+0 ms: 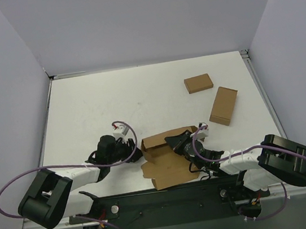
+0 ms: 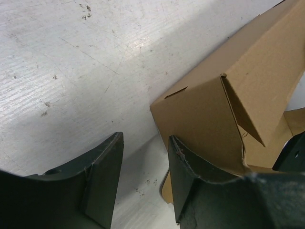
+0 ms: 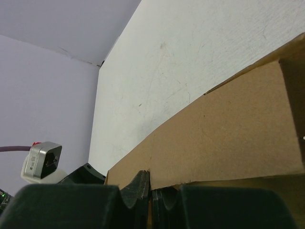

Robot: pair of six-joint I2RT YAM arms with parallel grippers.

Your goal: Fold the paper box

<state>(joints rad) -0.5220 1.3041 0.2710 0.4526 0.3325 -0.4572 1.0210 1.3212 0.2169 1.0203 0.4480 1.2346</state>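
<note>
half-folded paper box (image 1: 167, 158) at the table's (image 1: 111, 97) 6 o'clock. left gripper (image 2: 144, 139) half open at its 9 o'clock, right gripper (image 3: 150, 182) clenched tight against its wall.

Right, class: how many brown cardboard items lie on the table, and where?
3. The part-folded paper box lies at the near edge, centre. One small box sits far right; a longer box lies just nearer. Others may be hidden from view.

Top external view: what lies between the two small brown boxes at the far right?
Only bare table between the squarer box and the longer box, seen in the top view.
</note>
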